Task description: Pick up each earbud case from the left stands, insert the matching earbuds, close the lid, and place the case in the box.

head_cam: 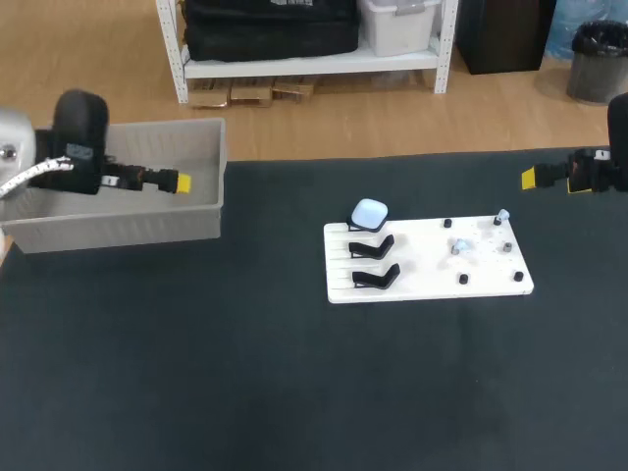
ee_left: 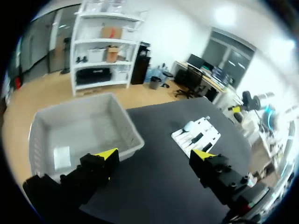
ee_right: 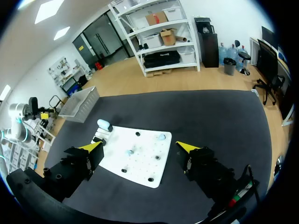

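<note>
A pale blue earbud case (head_cam: 370, 213) sits shut on the rearmost stand at the left end of the white board (head_cam: 432, 280). Two black stands (head_cam: 373, 246) in front of it are bare. Small pale blue earbuds (head_cam: 461, 245) lie among black pegs on the board. My left gripper (head_cam: 181, 183) hangs open over the grey box (head_cam: 147, 231), holding nothing. Off the board's right, my right gripper (head_cam: 531, 178) is open and empty. The left wrist view has its gripper (ee_left: 154, 156) above the box (ee_left: 126, 121). From the right gripper (ee_right: 140, 148), the board (ee_right: 140, 163) and case (ee_right: 103, 124) lie ahead.
The black table mat (head_cam: 294, 392) spreads wide in front of the board and box. A pale flat thing (ee_left: 61, 156) lies on the box floor. Several black pegs (head_cam: 463, 280) stand up from the board's right half.
</note>
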